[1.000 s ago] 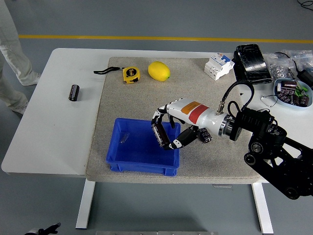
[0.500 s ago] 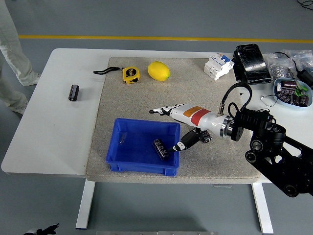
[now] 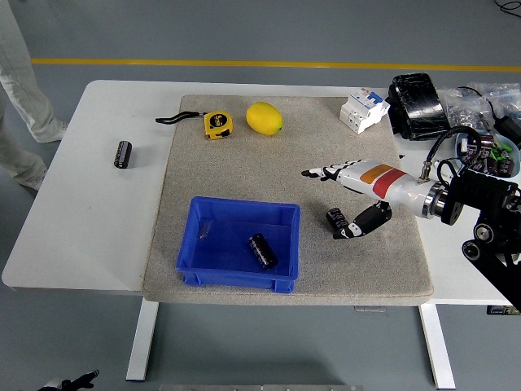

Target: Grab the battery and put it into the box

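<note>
**Battery released into the box; right hand drawn back toward the right**

Head view. One battery (image 3: 262, 250) lies on its side on the floor of the blue box (image 3: 203, 277), in the near-right part of the box and clear of the walls. A second earlier the right hand (image 3: 352, 195) held this battery over the box's right wall; half a second earlier the battery was already down and the fingers were spreading just above it. The hand now sits to the right of the box, well apart from it, with the fingers extended flat and the thumb (image 3: 360, 226) hanging below; it holds nothing. For this battery, the placing step appears complete.

A second battery (image 3: 336, 218) rests on the grey mat (image 3: 244, 163) between the box's right wall and the thumb, just beside the thumb tip; contact cannot be judged. A third battery (image 3: 123, 153) lies on the bare white table (image 3: 89, 236) at the far left, well apart from everything else.

Open room: the mat between the box and the hand is free apart from the second battery, and the middle of the mat beyond the box is bare. A tape measure (image 3: 216, 123), a lemon (image 3: 264, 117) and a white circuit breaker (image 3: 364, 108) line the mat's far edge. The box's near wall stands close to the mat's near edge, so any further approach is better made from above or from the right. The left arm is out of view except for its fingertips at the bottom-left edge. A person's leg (image 3: 20, 90) shows at the far left, beyond the table.
</note>
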### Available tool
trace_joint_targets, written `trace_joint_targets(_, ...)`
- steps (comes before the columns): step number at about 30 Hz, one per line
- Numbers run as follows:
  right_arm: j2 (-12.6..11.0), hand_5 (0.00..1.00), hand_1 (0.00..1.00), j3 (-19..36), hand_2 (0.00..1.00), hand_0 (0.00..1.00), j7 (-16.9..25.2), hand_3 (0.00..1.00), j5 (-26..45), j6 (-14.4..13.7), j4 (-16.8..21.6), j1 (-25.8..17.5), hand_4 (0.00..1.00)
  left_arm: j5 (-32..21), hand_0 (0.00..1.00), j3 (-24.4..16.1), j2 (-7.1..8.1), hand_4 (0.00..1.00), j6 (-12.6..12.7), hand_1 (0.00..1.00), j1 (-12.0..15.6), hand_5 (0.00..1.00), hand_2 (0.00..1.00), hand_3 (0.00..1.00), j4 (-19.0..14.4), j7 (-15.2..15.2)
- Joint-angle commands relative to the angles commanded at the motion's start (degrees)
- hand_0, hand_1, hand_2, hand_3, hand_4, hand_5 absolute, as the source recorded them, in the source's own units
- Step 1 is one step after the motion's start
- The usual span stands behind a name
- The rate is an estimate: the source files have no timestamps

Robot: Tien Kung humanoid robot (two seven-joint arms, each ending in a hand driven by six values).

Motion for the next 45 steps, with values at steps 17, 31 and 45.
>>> trace_joint_targets(17,3.0,0.190,0.727,-7.9,0.793,0.722,3.6,0.856,-4.3,-6.5,-11.6,4.0,0.998,-1.4,0.801,1.0,-0.32,0.713,0.2,0.775,-0.2,0.600,0.803,0.626,0.0,-0.2)
trace_joint_targets(31,4.4,0.002,0.430,-9.4,0.476,0.408,6.3,0.472,-4.6,-14.7,-17.4,4.9,0.601,-2.1,0.802,1.5,-0.31,0.717,0.2,0.776,-0.4,0.601,0.803,0.628,-0.1,-0.2)
trace_joint_targets(45,5.5,0.002,0.383,-9.3,0.436,0.355,6.3,0.422,-4.0,-15.4,-19.8,5.0,0.581,-2.3,0.803,1.6,-0.38,0.721,0.2,0.775,-0.4,0.606,0.803,0.629,-0.1,-0.2)
